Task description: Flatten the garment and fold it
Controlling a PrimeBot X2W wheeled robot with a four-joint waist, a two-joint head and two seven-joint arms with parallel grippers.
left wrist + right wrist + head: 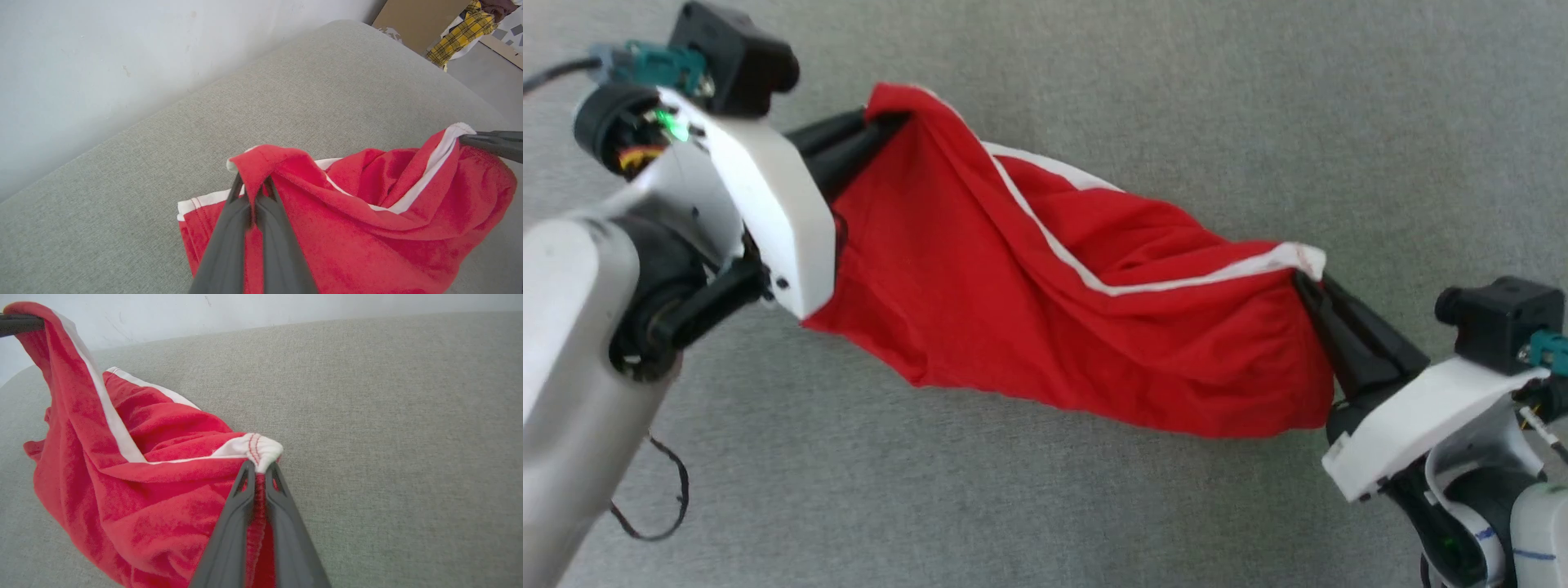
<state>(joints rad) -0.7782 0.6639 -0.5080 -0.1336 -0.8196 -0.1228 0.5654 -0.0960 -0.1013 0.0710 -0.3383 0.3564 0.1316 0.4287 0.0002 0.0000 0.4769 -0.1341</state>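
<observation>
The garment (1013, 310) stretches above the grey cushion (1339, 98), its long axis running from the far left to the near right. The left gripper (882, 122) is clamped on its red end, and the right gripper (1305, 282) on its white-trimmed end.

Grey fabric-covered surface (1094, 506), red garment (1013, 286) sagging onto it, partly lifted

Grey woven surface (1094, 506), pale wall (102, 61) behind it, cardboard panel (412, 20), yellow plaid cloth (457, 36), perhaps a loose dark thread (685, 486).
</observation>
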